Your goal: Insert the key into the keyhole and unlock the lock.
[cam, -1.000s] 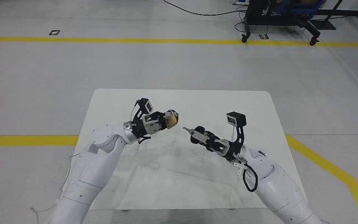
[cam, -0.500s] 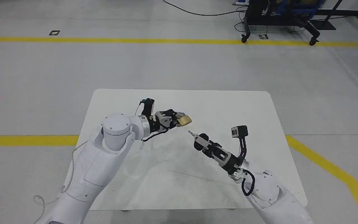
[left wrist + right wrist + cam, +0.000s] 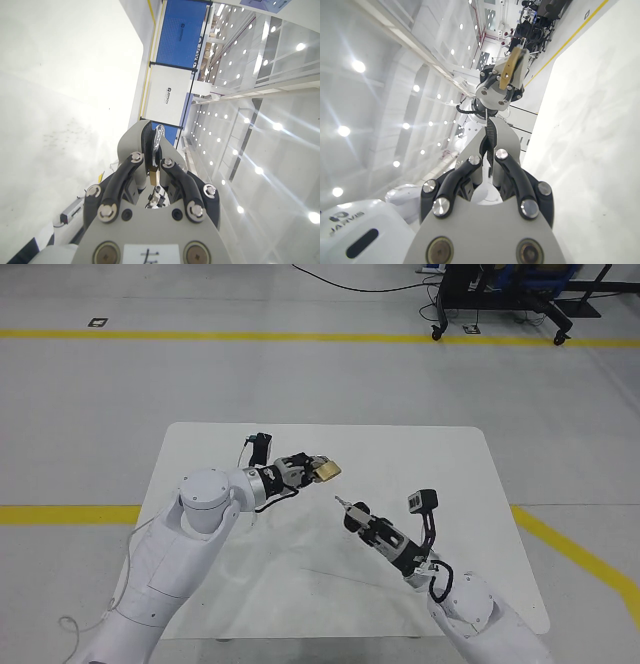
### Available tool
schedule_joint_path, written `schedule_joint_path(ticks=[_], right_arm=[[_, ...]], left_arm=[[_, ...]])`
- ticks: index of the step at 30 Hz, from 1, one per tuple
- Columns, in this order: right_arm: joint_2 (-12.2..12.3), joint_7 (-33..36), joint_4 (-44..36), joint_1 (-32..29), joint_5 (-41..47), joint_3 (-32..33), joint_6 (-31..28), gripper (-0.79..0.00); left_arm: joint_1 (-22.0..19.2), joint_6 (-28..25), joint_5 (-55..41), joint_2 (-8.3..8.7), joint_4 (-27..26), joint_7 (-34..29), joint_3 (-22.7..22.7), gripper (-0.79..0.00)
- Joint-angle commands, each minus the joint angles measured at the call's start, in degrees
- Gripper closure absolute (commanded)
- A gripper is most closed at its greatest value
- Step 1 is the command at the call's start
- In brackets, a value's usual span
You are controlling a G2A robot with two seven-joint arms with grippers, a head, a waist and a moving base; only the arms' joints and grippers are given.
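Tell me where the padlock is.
Top view: the padlock sits clamped in the left jaws above the table, left of centre, the key close by but apart.

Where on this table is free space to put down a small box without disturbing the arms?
Free: the far right corner of the table, beyond the right gripper, and the near middle between both arms. Crowded: the centre, where the left gripper holds the lock close to the key.
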Motion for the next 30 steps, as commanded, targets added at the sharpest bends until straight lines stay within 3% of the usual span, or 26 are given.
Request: schedule_joint_path(ticks=[1,9,15,30], right_arm=[[-0.3,-2.0,1.0,0.9,1.9,-0.2,3.1,0.000],[-1.2,-4.4,0.5,0.6,7.3,-1.6,3.2,0.000],[-1.8,-5.9,1.7,1.7,6.5,-2.7,5.8,0.000],[-2.8,-7.3,2.3,2.4,5.6,-3.0,5.1,0.000]], left_arm=[[0.3,-0.9,1.3,0.07,-0.4,0.5,0.0,0.000],[0.1,-0.5,4.8,0.00,-0.7,1.0,1.7,0.000],[-0.2,-0.6,5.8,-0.10,-0.6,1.2,2.1,0.000],[0.0,-0.2,8.1,-0.25,-1.6,1.8,2.8,0.000]])
